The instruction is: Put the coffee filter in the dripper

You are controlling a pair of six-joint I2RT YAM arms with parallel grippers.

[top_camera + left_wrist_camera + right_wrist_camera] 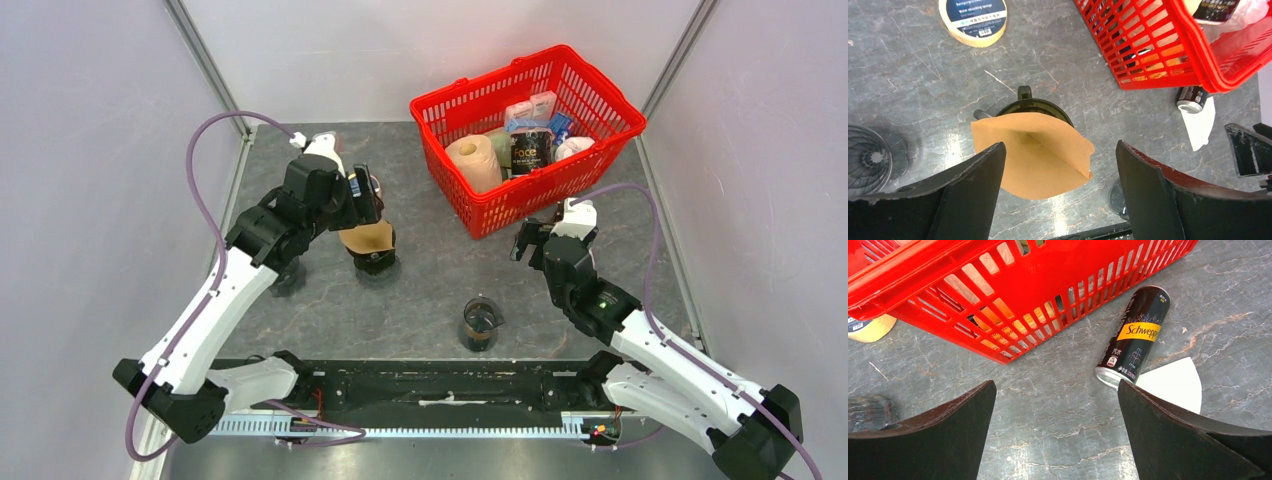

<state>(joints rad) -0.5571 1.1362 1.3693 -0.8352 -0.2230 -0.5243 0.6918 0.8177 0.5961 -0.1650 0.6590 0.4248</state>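
- Coffee filter [1033, 160]: the brown paper lies directly below my left pincer [1060, 145], resting on top of the dripper [1035, 104].
- My left pincer is released. Its jaws stand wide, one on each side of the filter, and neither of them presses the paper.
- The filter covers most of the dripper's black rim and reaches out past it on the side toward my bases. A fold runs down its middle. I cannot tell whether it is seated fully down inside.
- The dripper stands upright on the grey table [430, 270], and its small handle points away from my bases.
- Just left of the dripper there is a ribbed glass piece [868, 160].
- Beyond the dripper lies a roll of tape [973, 20], flat on the table.
- A glass cup [480, 325] stands to the right of the dripper, nearer my bases.
- My right pincer [1057, 385] hangs well to the right of the dripper. It is released too, with its jaws spread and nothing between them but table.
- A black Schweppes can [1135, 335] lies on its side far to the right of the dripper. Its end rests on a white paper filter [1173, 385].
- The red basket [455, 110] stands beyond the dripper and to its right, packed with goods.
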